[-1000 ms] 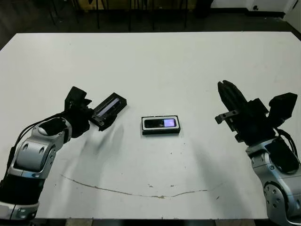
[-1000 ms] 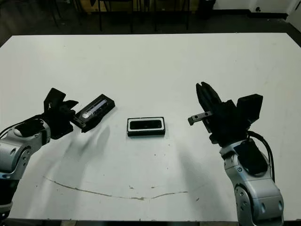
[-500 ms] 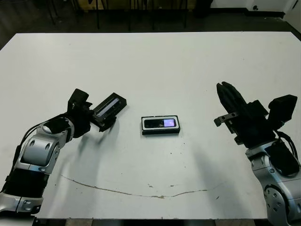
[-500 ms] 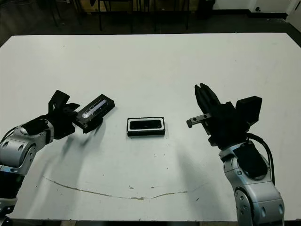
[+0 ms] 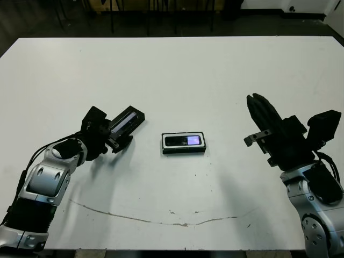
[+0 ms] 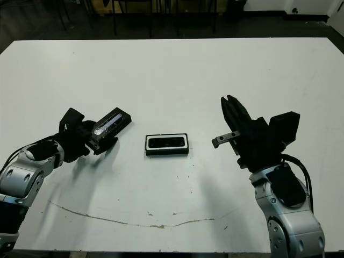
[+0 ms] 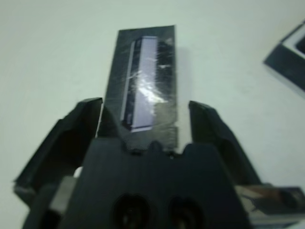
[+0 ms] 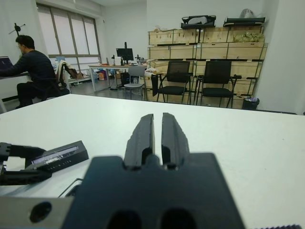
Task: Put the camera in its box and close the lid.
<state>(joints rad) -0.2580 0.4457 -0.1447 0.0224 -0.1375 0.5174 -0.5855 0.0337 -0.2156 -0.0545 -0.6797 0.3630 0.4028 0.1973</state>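
The box (image 5: 164, 143) lies at the table's middle, and the camera (image 5: 183, 141) rests inside it with its bluish screen facing up. Left of the box lies the lid (image 5: 126, 122), its silvery window strip upward, angled away from me. My left gripper (image 5: 110, 131) is open, its fingers (image 7: 83, 119) standing on either side of the lid's (image 7: 145, 86) near end. A corner of the box (image 7: 293, 57) shows in the left wrist view. On the right, my right gripper (image 5: 259, 102) hovers above the table, shut and holding nothing (image 8: 157, 121).
A thin brown line (image 5: 161, 217) runs across the table near its front edge. Beyond the far edge, a person (image 8: 33, 71) sits at a desk, with black chairs (image 8: 178, 78) and stacked crates behind.
My left gripper has sunk slightly and begun to close its fingers around the lid's near end. The lid, box and camera stay put. The right arm has barely drifted.
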